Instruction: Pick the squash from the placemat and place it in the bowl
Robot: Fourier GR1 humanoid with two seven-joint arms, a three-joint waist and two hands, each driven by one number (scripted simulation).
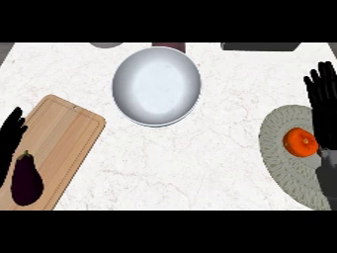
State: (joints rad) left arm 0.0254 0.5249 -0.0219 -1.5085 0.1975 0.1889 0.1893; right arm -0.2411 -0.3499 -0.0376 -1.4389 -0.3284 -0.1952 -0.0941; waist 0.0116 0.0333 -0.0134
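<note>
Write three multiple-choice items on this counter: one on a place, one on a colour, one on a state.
1. The squash lies: A in a sink; B on the placemat; C on a shelf.
2. The bowl is: A white; B red; C black.
3. The right hand is: A curled round the squash; B out of view; C open, fingers straight.
Answers: 1 B, it sits on the placemat at the right. 2 A, its inside shows white. 3 C, its straight fingers point past the squash.
</note>
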